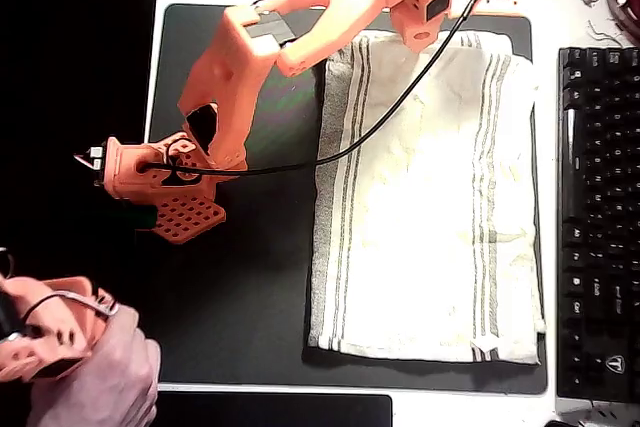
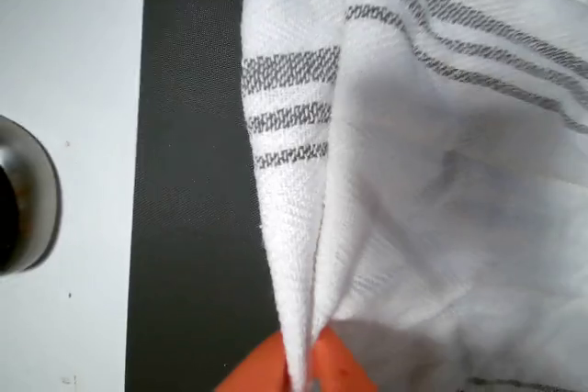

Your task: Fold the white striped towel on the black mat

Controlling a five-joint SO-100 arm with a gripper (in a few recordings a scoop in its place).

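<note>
Towel lies flat on the mat, beside the keyboard. In the wrist view, the gripper has clenched a pinch of towel edge. Next, I'd judge: lift and carry across the towel.

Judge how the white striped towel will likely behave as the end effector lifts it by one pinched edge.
The white striped towel probably drapes limply: it already bunches into soft folds above the end effector. It looks thin, so likely light. Its woven texture suggests it will not slip easily, though it may drag along the black mat.
</note>
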